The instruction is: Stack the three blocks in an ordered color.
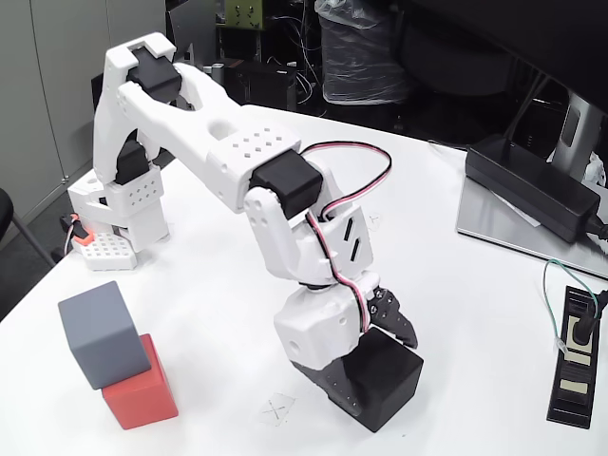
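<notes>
- Two cubes already sit stacked at lower left: grey block (103, 332) on red block (141, 395).
- The gripper (372, 353) is closing around the black block (380, 385) on the white table (456, 313), well right of them.
- Lift straight, clear the grey top, lower squarely.

Three matte, smooth-faced cubes, a grey block (103, 332), a red block (141, 396) and a black block (380, 380), sit on a smooth, faintly glossy white table (228, 285); the arm (237, 157) wears satin white plastic shells with black housings and glossy cables.
</notes>
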`<move>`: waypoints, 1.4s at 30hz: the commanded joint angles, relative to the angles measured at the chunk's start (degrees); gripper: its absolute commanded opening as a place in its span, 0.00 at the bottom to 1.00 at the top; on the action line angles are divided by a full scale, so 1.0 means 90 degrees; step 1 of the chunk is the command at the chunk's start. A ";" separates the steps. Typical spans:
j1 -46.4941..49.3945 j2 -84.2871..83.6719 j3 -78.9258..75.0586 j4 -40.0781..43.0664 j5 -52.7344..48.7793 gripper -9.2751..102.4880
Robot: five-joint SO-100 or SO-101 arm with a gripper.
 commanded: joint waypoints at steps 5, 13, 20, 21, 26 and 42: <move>0.0020 0.0117 -0.0020 -0.0059 0.0088 0.23; 0.0479 0.0156 -0.0098 -0.0049 0.0088 0.12; 0.0732 0.0693 -0.0078 0.0283 0.0078 0.10; 0.0752 0.0850 -0.0098 0.0449 0.0078 0.10; 0.0811 0.1816 -0.0107 0.1465 0.0088 0.10; 0.1709 0.4766 -0.0107 0.3506 0.0010 0.10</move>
